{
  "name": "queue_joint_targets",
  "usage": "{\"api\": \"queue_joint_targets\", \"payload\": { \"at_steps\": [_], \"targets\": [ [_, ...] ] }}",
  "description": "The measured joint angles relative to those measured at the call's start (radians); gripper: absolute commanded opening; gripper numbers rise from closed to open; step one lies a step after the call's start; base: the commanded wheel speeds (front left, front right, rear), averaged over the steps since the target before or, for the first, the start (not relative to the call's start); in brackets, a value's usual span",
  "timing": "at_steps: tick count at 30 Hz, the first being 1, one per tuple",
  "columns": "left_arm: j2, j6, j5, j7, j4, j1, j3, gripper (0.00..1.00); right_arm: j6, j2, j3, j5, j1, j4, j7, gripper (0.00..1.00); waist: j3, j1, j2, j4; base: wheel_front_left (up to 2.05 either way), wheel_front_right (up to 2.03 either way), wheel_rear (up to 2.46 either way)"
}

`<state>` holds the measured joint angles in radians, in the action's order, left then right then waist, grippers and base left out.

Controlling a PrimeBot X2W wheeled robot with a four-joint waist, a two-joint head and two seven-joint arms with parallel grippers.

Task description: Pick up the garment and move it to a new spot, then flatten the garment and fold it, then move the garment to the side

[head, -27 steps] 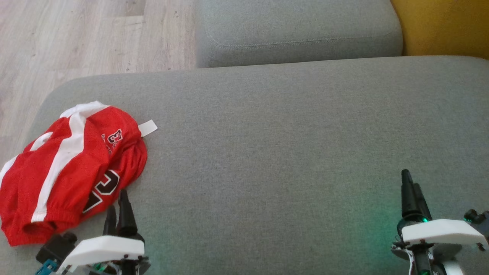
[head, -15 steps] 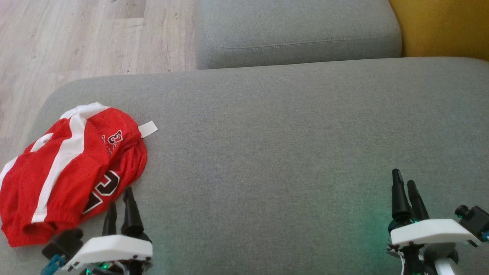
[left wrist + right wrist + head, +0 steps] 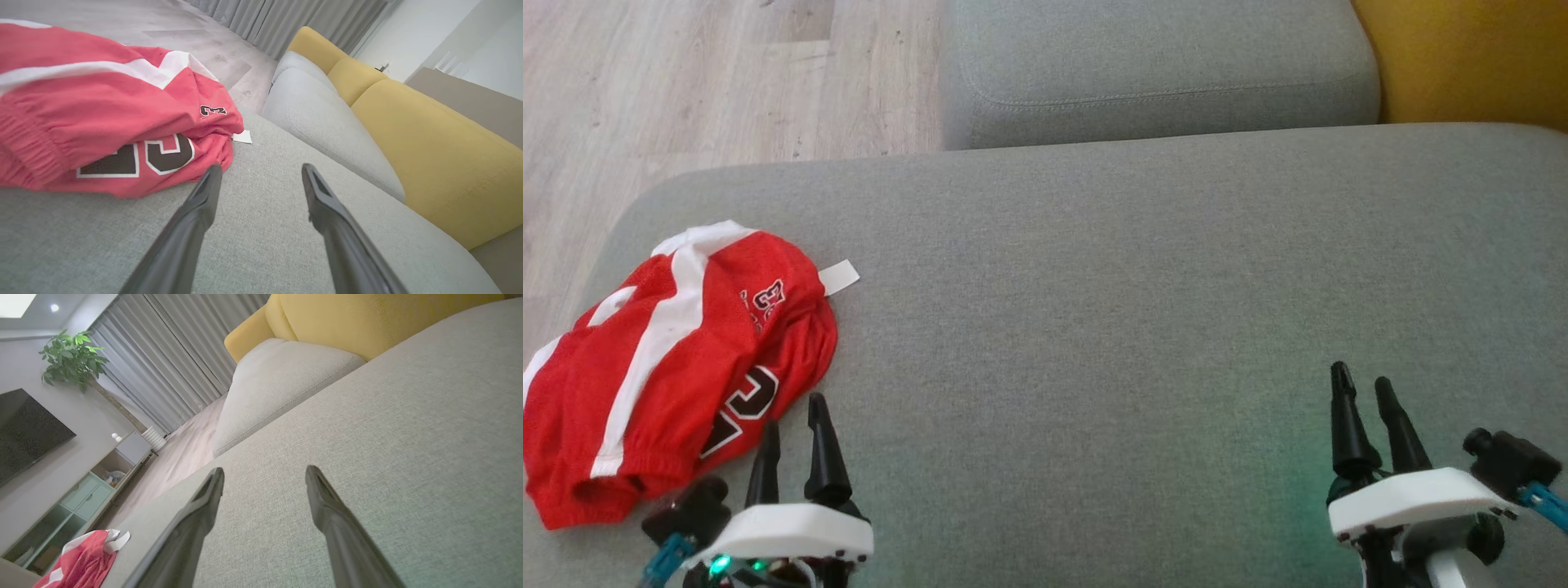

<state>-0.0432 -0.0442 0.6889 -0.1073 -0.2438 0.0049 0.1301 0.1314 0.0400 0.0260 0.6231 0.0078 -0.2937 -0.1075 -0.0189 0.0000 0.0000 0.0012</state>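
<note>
Just one garment (image 3: 662, 359), two claws (image 3: 793, 411) (image 3: 1361, 375)

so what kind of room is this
Most likely a home living room. The work surface is a grey sofa with yellow cushions. The right wrist view shows a TV on the wall and floor-length curtains beside a plant.

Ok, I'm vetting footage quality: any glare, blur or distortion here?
Head view: evenly lit, a green glow tints the sofa cushion beside the right gripper. Left wrist view: the red garment looks soft toward the left edge. Right wrist view: strongly tilted, wide-angle, with its own fingers blurred up close.
</note>
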Motion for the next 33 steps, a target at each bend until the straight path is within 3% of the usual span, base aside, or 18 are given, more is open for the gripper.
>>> {"api": "queue_joint_targets", "payload": {
  "at_steps": [15,33],
  "targets": [
    [-0.001,-0.019,-0.194,-0.045,0.007,0.000,0.036,1.00,0.000,0.001,0.032,-0.212,0.000,-0.001,-0.043,1.00,-0.012,0.0000,0.0000,0.007,0.00,0.00,0.00],
    [-0.002,-0.072,-0.399,-0.098,0.003,0.000,0.056,1.00,0.000,0.001,0.039,-0.427,0.001,-0.011,-0.098,1.00,-0.024,0.0000,0.0000,-0.004,0.00,0.00,0.00]
  ]
}}
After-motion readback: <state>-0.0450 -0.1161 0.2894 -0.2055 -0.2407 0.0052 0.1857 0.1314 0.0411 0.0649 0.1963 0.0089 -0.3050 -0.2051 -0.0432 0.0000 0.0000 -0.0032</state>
